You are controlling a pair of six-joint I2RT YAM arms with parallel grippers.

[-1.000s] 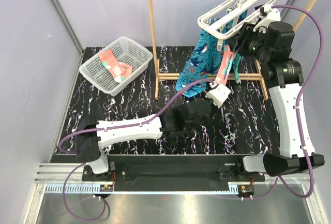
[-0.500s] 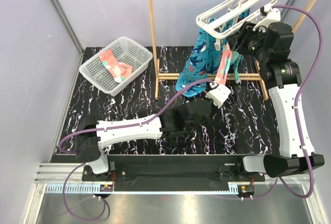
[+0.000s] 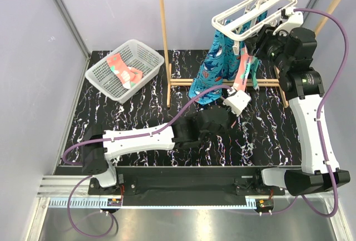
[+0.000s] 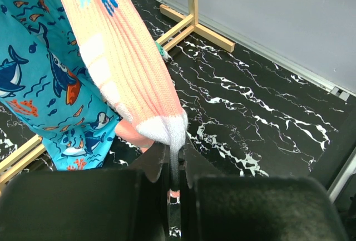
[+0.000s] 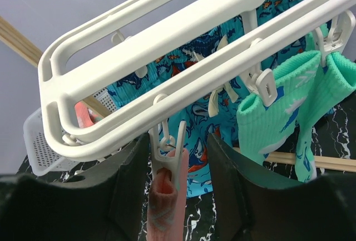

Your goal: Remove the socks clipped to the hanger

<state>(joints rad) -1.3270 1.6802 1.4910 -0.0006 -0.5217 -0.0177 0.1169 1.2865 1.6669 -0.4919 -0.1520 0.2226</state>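
Well left of the white plastic slatted hanger (image 3: 253, 14) and lower down, a white mesh plastic basket (image 3: 105, 77) sits on the black white-veined table (image 3: 139, 113). Coral-pink patterned socks (image 3: 123, 69) lie in it. Between the basket and the hanger stands an upright of the tall wooden rack (image 3: 164, 46), and the hanger's hook sits at the rack's top rail. Under the hanger's left end hangs a blue shark-print cloth (image 3: 214, 65).

Just right of the cloth, a coral-pink ribbed sock (image 4: 128, 68) runs down from the hanger, taut and slanted. The left gripper (image 4: 174, 166) is below the hanger, its jaws closed tight on the sock's white toe. The sock's cuff is pinched in a small white clip (image 5: 168, 149) dangling from the hanger's underside.

The right gripper (image 5: 178, 157) is just beneath the hanger with its jaws about half apart, one black finger (image 5: 129, 188) on each side of that clip. Neither pad clearly presses the clip, so this gripper has hold of nothing. Further right under the hanger, two teal-green socks with white marks (image 5: 266, 116) hang from their own clips.
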